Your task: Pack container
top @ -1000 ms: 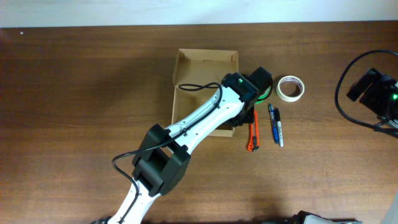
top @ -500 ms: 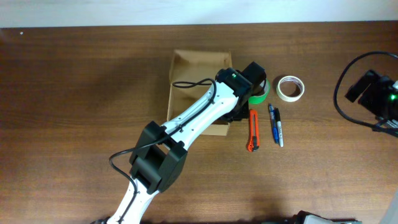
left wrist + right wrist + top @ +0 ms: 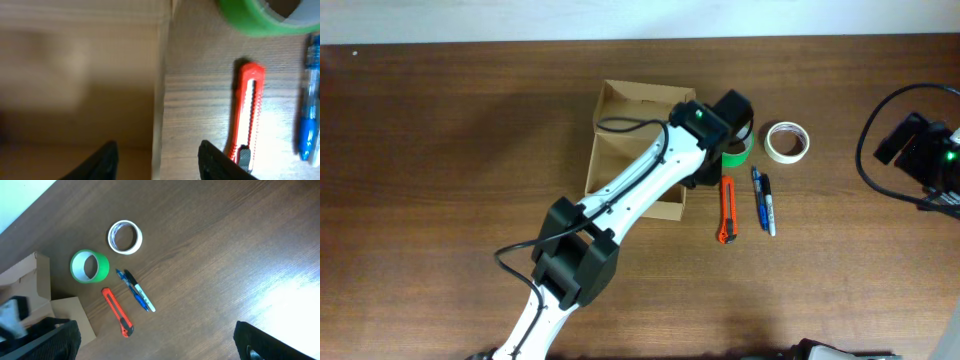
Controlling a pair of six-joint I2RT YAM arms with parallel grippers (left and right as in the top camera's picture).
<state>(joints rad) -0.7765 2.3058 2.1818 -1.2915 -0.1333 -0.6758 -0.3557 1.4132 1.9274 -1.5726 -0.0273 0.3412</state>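
The container, a tan cardboard box (image 3: 620,100), lies open left of centre in the overhead view. My left gripper (image 3: 698,185) is open and straddles the box's right wall (image 3: 159,100), with one finger inside and one outside over the table (image 3: 157,160). A green tape roll (image 3: 738,153) lies beside the box, partly under my left wrist. It also shows in the left wrist view (image 3: 250,20). My right gripper (image 3: 155,340) is open and empty, far off at the right edge (image 3: 920,140).
An orange box cutter (image 3: 725,210) lies just right of the box, close to my outer left finger (image 3: 245,115). Two pens (image 3: 761,200) lie right of it. A white tape roll (image 3: 787,141) sits behind them. A black cable loops at the right edge.
The box has slid left and turned slightly with my left gripper at its right wall. The right arm has not moved.
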